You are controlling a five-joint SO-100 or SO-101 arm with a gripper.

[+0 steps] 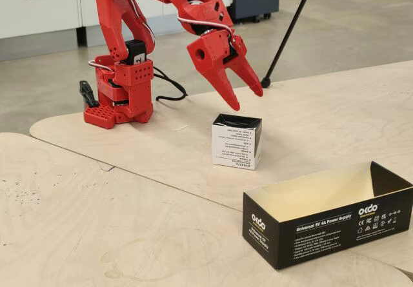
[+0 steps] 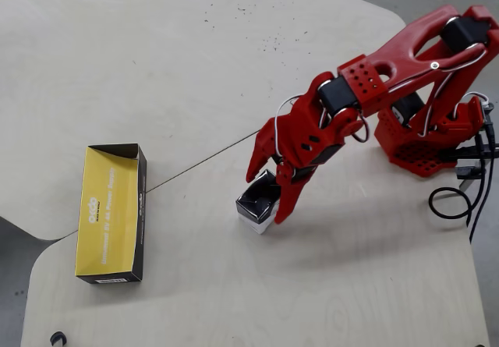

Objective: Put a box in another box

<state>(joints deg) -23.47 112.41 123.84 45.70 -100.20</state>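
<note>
The small box point(image 1: 237, 142) stands upright on the wooden table, with white printed sides and a glossy black top. My red gripper point(image 1: 248, 101) hangs open just above it and holds nothing. In the overhead view the gripper point(image 2: 265, 199) has one finger on each side of the small box point(image 2: 256, 203) and hides part of its top. The long black box point(image 1: 329, 219) with a pale yellow inside and white print lies open-topped near the table's front right in the fixed view. From overhead this long box point(image 2: 109, 214) sits far left, well apart from the gripper.
The arm's red base point(image 1: 119, 97) is at the back of the table with a black cable point(image 1: 169, 88) behind it. A black tripod leg point(image 1: 287, 32) reaches the table behind the gripper. A seam point(image 2: 195, 164) runs between the table boards.
</note>
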